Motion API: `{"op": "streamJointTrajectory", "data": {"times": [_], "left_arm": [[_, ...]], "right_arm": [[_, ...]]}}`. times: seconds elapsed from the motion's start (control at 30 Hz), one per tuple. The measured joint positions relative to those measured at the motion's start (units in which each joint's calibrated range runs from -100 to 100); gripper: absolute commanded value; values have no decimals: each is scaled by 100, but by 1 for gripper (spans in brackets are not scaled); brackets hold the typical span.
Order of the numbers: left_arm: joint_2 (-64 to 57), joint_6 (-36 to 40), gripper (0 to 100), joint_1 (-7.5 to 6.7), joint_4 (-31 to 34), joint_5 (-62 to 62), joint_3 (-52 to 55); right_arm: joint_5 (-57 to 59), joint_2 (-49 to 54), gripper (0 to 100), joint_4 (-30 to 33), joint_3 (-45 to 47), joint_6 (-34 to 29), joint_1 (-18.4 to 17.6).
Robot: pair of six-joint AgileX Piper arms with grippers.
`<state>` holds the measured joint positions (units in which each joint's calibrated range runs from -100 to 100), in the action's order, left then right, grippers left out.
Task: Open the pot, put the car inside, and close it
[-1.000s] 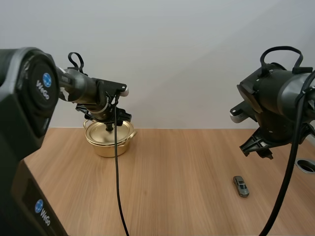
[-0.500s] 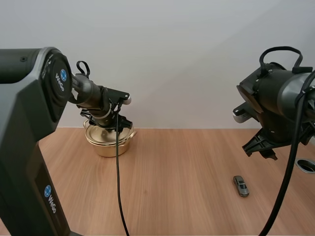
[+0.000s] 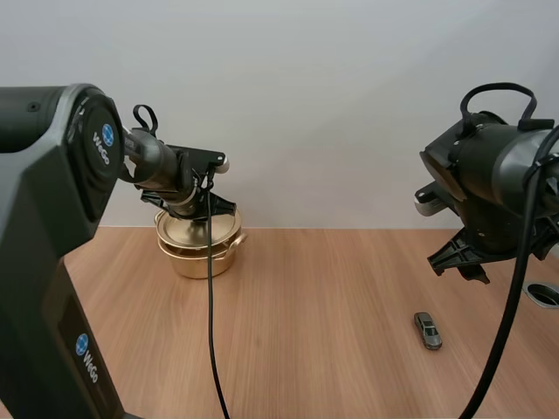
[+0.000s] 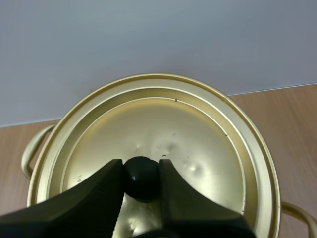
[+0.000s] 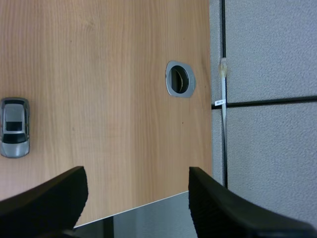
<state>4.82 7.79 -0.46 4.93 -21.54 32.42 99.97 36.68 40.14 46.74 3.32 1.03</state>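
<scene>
- At the far left of the bench (image 3: 306,297), the pot (image 3: 199,260) is stood with its lid (image 4: 168,129) over it; whether the lid is already raised off the rim cannot be told.
- The lid's black knob (image 4: 142,177) is pinched by the left end effector (image 4: 142,171), with one of the fingers (image 4: 99,188) on each side, so that the lid can be lifted straight up without tipping.
- Toward the right, the car (image 3: 427,330) is set on its wheels on bare bench, well apart from the pot and touched by nothing.
- The right end effector (image 5: 136,173) is held released, jaws wide apart, above the bench with the car beside it, presumably kept ready for the pick once the pot is open.
- The opening step is judged to be in hand; the car is not yet inside.
</scene>
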Motion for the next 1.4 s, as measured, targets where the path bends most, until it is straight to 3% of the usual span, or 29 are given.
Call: {"op": "streamJointTrajectory", "data": {"times": [0.2, 0.37, 0.67, 1.0, 1.07, 1.13, 1.3, 1.4], "left_arm": [[-917, -245, 0, 0, 10, 5, 0], [-1910, -522, 0, 0, 10, -414, 0], [-3660, -632, 0, 0, 10, -1754, 0], [-4879, -645, 0, 0, 10, -3409, 0], [-5009, -645, 0, 0, 10, -3594, 0], [-5135, -645, 0, 0, 10, -3728, 0], [-5306, -668, 0, 0, 10, -3931, 0], [-5333, -710, 0, 0, 10, -4138, 0]], "right_arm": [[-12, 0, 96, -733, 179, -60, 0], [-874, 0, 96, -1214, 763, -159, 0], [-2633, -194, 96, -1211, 1635, -328, 0], [-4310, -1229, 93, -1297, 1968, -328, 415], [-4567, -1476, 87, -1386, 1968, -301, 422], [-4746, -1701, 73, -1500, 1968, -301, 422], [-4936, -2082, 0, -1711, 1968, -292, 422], [-5045, -2089, 0, -1779, 1968, -292, 422]]}}
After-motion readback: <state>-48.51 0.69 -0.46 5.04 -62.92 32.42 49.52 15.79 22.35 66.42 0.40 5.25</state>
